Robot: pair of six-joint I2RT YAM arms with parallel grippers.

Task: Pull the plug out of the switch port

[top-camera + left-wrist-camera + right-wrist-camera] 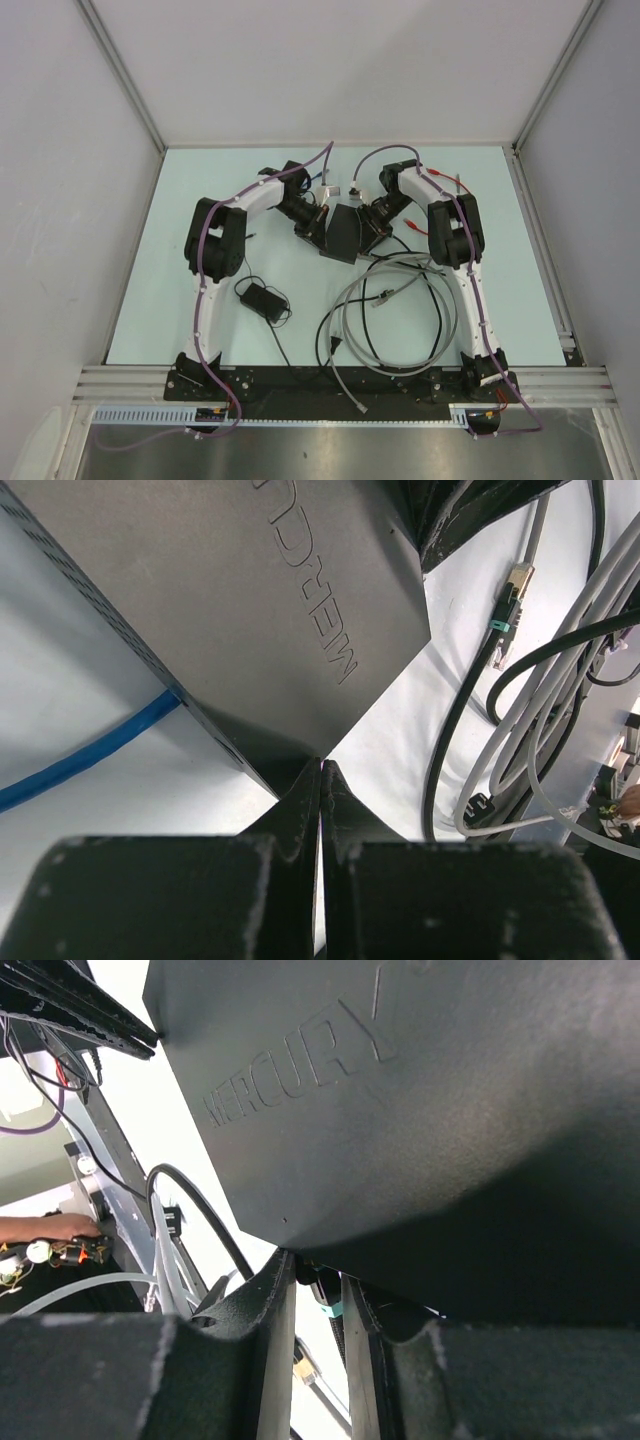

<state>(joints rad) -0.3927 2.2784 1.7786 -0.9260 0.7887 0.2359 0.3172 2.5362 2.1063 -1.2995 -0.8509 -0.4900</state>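
The switch (340, 232) is a flat matte-black box at the table's middle back, tilted between both grippers. In the left wrist view the switch (250, 600) shows embossed lettering, and a blue cable (90, 755) runs into its side. My left gripper (322, 770) is shut and empty, its tips at the switch's near corner. In the right wrist view the switch (420, 1110) fills the upper right of the frame. My right gripper (318, 1285) is shut on a black plug, which sits in the switch's lower edge.
A small black power adapter (258, 297) with a thin cord lies left of centre. A coil of grey and black cables (390, 310) lies in front of the switch. A loose teal-banded plug with a gold tip (510, 605) lies on the table beside the coil.
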